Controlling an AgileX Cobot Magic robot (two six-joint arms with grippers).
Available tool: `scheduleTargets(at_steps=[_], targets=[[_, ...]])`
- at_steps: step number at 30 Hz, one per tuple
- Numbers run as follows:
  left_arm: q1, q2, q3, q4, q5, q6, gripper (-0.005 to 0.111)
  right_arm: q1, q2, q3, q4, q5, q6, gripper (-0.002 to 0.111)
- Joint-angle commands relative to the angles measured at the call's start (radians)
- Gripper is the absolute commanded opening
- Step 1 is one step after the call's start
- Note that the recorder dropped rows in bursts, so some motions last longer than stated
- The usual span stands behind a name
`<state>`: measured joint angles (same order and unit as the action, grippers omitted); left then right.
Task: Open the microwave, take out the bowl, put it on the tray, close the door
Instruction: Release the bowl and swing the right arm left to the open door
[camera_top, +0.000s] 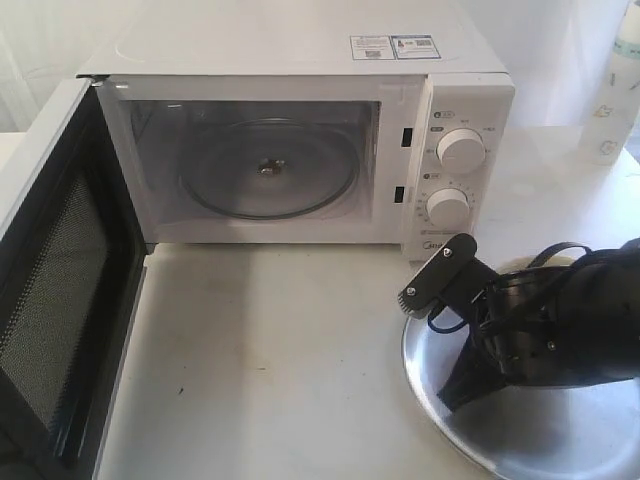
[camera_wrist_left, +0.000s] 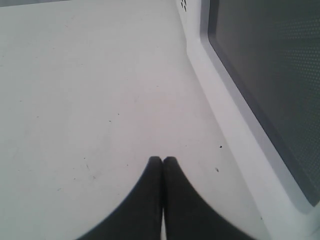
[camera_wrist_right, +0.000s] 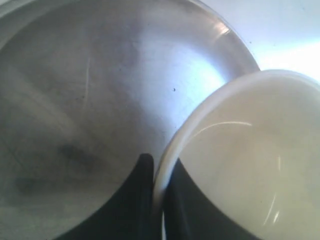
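Staged robot test bench, lab-like: microwave (camera_top: 300, 130) on white table (camera_top: 280, 350), plain white backdrop (camera_top: 40, 50).

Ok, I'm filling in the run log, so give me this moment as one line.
right tool: shut on bowl rim, over tray | left tool: shut, near door | door: open | microwave: bowl out

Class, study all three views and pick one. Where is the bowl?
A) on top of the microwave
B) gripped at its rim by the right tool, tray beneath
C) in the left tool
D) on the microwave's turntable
B: the right tool grips the bowl at its rim with the tray beneath, and the microwave holds only its glass turntable.
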<state>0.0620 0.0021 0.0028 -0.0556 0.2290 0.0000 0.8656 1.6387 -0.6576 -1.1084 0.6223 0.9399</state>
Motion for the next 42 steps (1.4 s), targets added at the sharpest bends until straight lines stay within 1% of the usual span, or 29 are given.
scheduleTargets(at_steps=[1, 3, 7, 9, 10, 12, 15, 17, 18, 19, 20, 21, 23, 26, 27, 28, 29, 30, 31, 32, 33, 34, 36, 37, 38, 39, 40, 41, 42], targets=[[-0.005, -0.002, -0.003, -0.008, 0.003, 0.000, 0.000, -0.008, -0.010, 0.003, -0.068, -0.005, 0.019, 0.007], [-0.005, -0.002, -0.003, -0.008, 0.003, 0.000, 0.000, -0.008, -0.010, 0.003, -0.091, -0.005, 0.021, 0.014], [-0.005, -0.002, -0.003, -0.008, 0.003, 0.000, 0.000, -0.008, -0.010, 0.003, -0.153, -0.006, 0.069, 0.032], [-0.005, -0.002, -0.003, -0.008, 0.003, 0.000, 0.000, -0.008, -0.010, 0.003, -0.204, -0.007, 0.125, 0.042], [-0.005, -0.002, -0.003, -0.008, 0.003, 0.000, 0.000, -0.008, -0.010, 0.003, -0.234, -0.014, 0.170, 0.045], [-0.005, -0.002, -0.003, -0.008, 0.003, 0.000, 0.000, -0.008, -0.010, 0.001, -0.317, -0.020, 0.266, 0.050], [-0.005, -0.002, -0.003, -0.008, 0.003, 0.000, 0.000, -0.008, -0.012, -0.014, -0.389, -0.054, 0.356, 0.051], [-0.005, -0.002, -0.003, -0.008, 0.003, 0.000, 0.000, -0.008, -0.027, -0.030, -0.425, -0.142, 0.376, 0.050], [-0.005, -0.002, -0.003, -0.008, 0.003, 0.000, 0.000, -0.008, -0.038, -0.043, -0.444, -0.219, 0.378, 0.047], [-0.005, -0.002, -0.003, -0.008, 0.003, 0.000, 0.000, -0.008, -0.049, -0.059, -0.464, -0.308, 0.378, 0.042], [-0.005, -0.002, -0.003, -0.008, 0.003, 0.000, 0.000, -0.006, -0.055, -0.077, -0.471, -0.384, 0.386, 0.035], [-0.005, -0.002, -0.003, -0.008, 0.003, 0.000, 0.000, 0.002, -0.061, -0.106, -0.471, -0.425, 0.400, 0.024], [-0.005, -0.002, -0.003, -0.008, 0.003, 0.000, 0.000, 0.028, -0.064, -0.176, -0.471, -0.439, 0.426, 0.000], [-0.005, -0.002, -0.003, -0.008, 0.003, 0.000, 0.000, 0.076, -0.061, -0.287, -0.502, -0.495, 0.422, 0.000], [-0.005, -0.002, -0.003, -0.008, 0.003, 0.000, 0.000, 0.116, -0.061, -0.374, -0.545, -0.555, 0.422, 0.000], [-0.005, -0.002, -0.003, -0.008, 0.003, 0.000, 0.000, 0.136, -0.061, -0.411, -0.552, -0.586, 0.422, 0.000], [-0.005, -0.002, -0.003, -0.008, 0.003, 0.000, 0.000, 0.180, -0.057, -0.509, -0.552, -0.675, 0.397, 0.000], [-0.005, -0.002, -0.003, -0.008, 0.003, 0.000, 0.000, 0.198, -0.051, -0.562, -0.552, -0.725, 0.375, 0.000], [-0.005, -0.002, -0.003, -0.008, 0.003, 0.000, 0.000, 0.248, -0.023, -0.669, -0.550, -0.806, 0.326, 0.000], [-0.005, -0.002, -0.003, -0.008, 0.003, 0.000, 0.000, 0.271, -0.003, -0.713, -0.550, -0.824, 0.310, 0.000], [-0.005, -0.002, -0.003, -0.008, 0.003, 0.000, 0.000, 0.331, 0.050, -0.823, -0.550, -0.834, 0.282, 0.000], [-0.005, -0.002, -0.003, -0.008, 0.003, 0.000, 0.000, 0.360, 0.073, -0.866, -0.550, -0.832, 0.263, 0.000], [-0.005, -0.002, -0.003, -0.008, 0.003, 0.000, 0.000, 0.454, 0.223, -1.073, -0.552, -0.781, 0.232, 0.000], [-0.005, -0.002, -0.003, -0.008, 0.003, 0.000, 0.000, 0.477, 0.310, -1.124, -0.563, -0.766, 0.229, 0.000], [-0.005, -0.002, -0.003, -0.008, 0.003, 0.000, 0.000, 0.496, 0.364, -1.135, -0.636, -0.707, 0.225, 0.000], [-0.005, -0.002, -0.003, -0.008, 0.003, 0.000, 0.000, 0.501, 0.379, -1.135, -0.636, -0.665, 0.225, 0.000], [-0.005, -0.002, -0.003, -0.008, 0.003, 0.000, 0.000, 0.521, 0.418, -1.133, -0.636, -0.538, 0.167, 0.000], [-0.005, -0.002, -0.003, -0.008, 0.003, 0.000, 0.000, 0.530, 0.428, -1.133, -0.636, -0.496, 0.119, 0.000], [-0.005, -0.002, -0.003, -0.008, 0.003, 0.000, 0.000, 0.546, 0.446, -1.133, -0.636, -0.389, 0.014, 0.000]])
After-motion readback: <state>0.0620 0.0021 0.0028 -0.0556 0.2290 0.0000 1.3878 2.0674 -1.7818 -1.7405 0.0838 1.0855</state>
